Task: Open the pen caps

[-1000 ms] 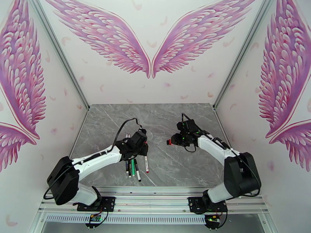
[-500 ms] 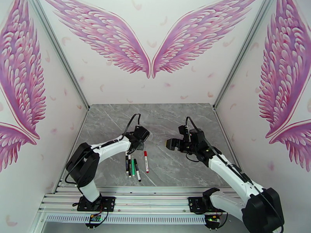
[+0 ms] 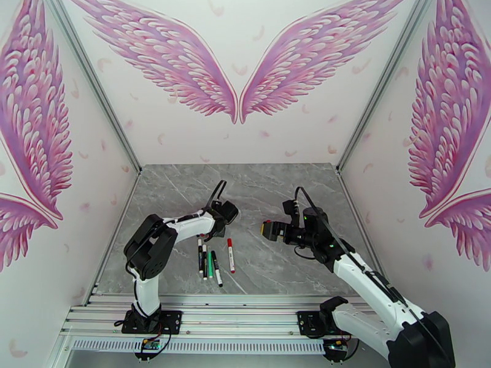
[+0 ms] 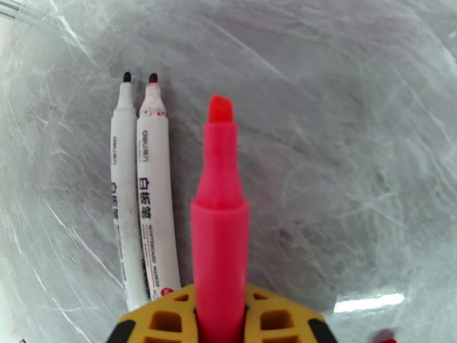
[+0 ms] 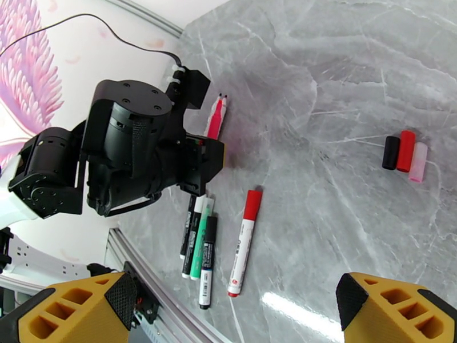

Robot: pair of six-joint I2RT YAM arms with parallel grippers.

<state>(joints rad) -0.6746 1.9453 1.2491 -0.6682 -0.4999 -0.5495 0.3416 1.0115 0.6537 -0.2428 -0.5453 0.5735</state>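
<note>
on grey marble table [image 4: 343, 138], left gripper [image 4: 220, 318] clamps a pink pen [image 4: 220, 224] beside two "deli" pens [image 4: 151, 184]; right gripper [image 5: 234, 310] gapes wide.

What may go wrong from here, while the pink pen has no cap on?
1. The uncapped pink pen in the left fingers is above the table; its tip may stain it when put down.
2. The three loose caps are round and may roll away.

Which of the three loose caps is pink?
The pale pink cap at one end of the row, beside the red cap in the middle; the black cap sits at the other end.
</note>
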